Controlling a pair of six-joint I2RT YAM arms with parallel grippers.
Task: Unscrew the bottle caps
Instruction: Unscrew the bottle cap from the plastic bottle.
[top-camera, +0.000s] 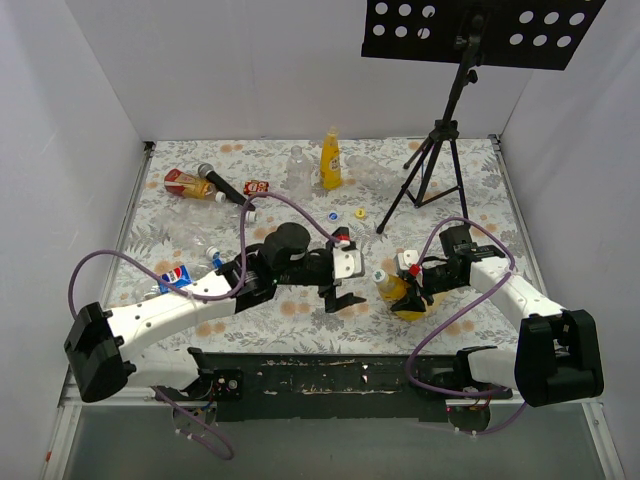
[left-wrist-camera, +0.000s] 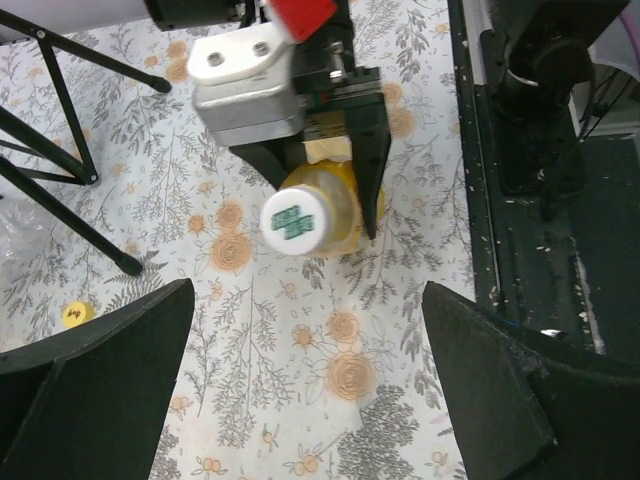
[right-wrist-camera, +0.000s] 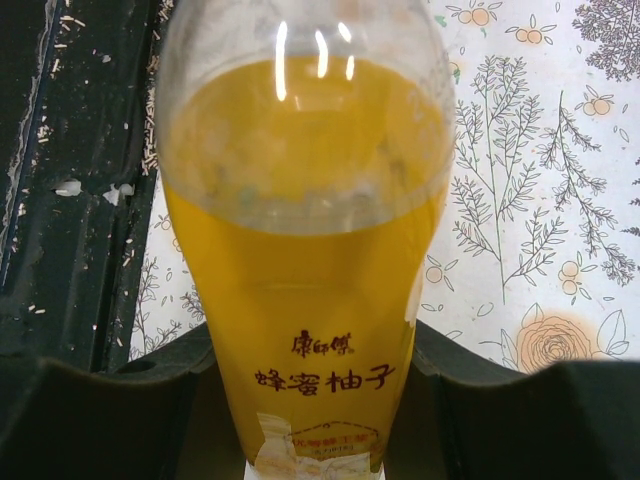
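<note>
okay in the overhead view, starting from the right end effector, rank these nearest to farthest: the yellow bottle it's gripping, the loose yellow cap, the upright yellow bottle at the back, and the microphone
From the right end effector:
1. Held yellow bottle, clamped in it, near edge.
2. Loose yellow cap, mid-table, up and to its left.
3. Upright yellow bottle, back centre.
4. Microphone, back left.

The bottle (top-camera: 398, 293) lies between the left pincer (top-camera: 345, 298) and right pincer (top-camera: 418, 290).
</note>
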